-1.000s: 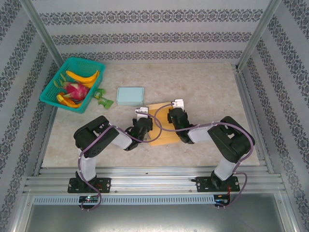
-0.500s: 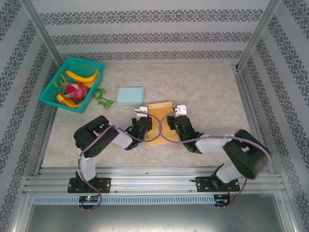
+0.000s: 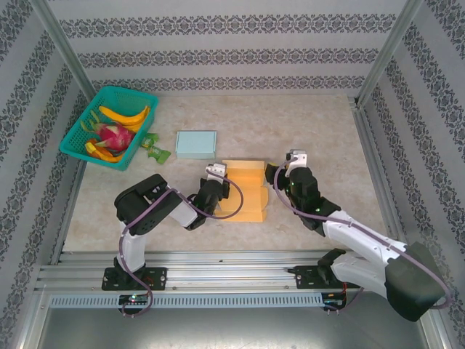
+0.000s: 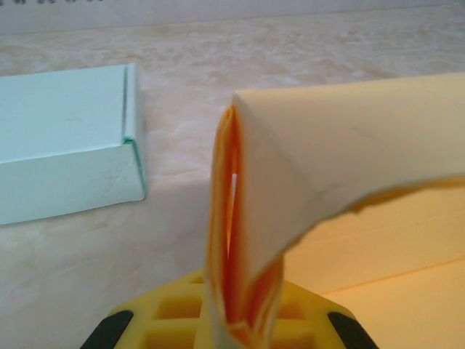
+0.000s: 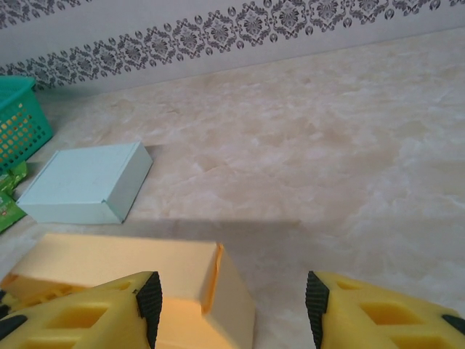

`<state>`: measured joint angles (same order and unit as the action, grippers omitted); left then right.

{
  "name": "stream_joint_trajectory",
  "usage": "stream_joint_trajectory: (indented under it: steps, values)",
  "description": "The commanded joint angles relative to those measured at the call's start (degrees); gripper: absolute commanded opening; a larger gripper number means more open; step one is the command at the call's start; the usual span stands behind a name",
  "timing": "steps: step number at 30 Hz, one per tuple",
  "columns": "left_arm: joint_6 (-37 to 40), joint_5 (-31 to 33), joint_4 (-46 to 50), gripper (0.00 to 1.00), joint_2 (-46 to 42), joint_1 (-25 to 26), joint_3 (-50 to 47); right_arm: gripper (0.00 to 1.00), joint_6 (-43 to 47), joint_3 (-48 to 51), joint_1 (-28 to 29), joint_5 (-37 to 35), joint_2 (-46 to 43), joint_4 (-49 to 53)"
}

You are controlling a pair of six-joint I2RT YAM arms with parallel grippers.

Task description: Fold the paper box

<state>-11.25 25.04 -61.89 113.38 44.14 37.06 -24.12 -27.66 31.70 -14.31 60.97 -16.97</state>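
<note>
paper box [image 3: 243, 190] pinched in left fingers [image 4: 171, 325], right fingers [image 5: 378, 307] spread beside it

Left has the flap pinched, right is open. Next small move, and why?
Probably ease the right gripper, fingers open, left onto the orange box's right side: it hangs empty beside that side, while the left gripper pinches the opposite flap upright.

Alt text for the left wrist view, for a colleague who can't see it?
The left gripper pinches an upright folded flap of the orange paper box, its panel curling right. A pale blue box sits left on the marble table.
</note>
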Motion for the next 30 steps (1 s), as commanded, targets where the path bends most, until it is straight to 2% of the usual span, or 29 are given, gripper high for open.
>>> stream_joint_trajectory:
  steps: [1,7,14,17,20,22,25,30]
  values:
    - [4.59,-5.7,-2.66,0.0,2.52,0.13,-1.03,0.56,-1.89,-2.79,-0.68,4.98,4.11,1.52]
    - [7.11,-5.26,-2.45,0.0,3.66,1.29,0.01,0.57,-0.87,-4.86,-0.68,5.23,11.78,-2.36]
    - [7.05,-4.87,-1.18,0.03,3.71,1.47,0.81,0.56,0.39,-1.31,-0.59,0.3,17.16,-6.92]
    - [5.46,-3.93,0.96,0.07,2.72,1.43,1.27,0.55,0.26,0.52,-0.35,-0.75,17.85,-8.76]
    - [3.91,-4.82,2.77,0.24,0.65,1.43,0.98,0.55,0.78,1.24,0.62,-2.91,17.9,-9.1]
    - [2.71,-6.18,2.99,0.31,-1.62,1.47,-0.06,0.55,1.1,1.38,1.4,-4.58,17.8,-9.1]
    - [1.52,-7.56,4.3,0.36,-4.98,1.56,-1.69,0.55,1.05,1.46,1.95,-5.78,17.61,-8.96]
    - [0.46,-7.45,4.41,0.37,-8.97,2.51,-5.44,0.55,0.65,1.29,2.1,-6.61,17.52,-8.69]
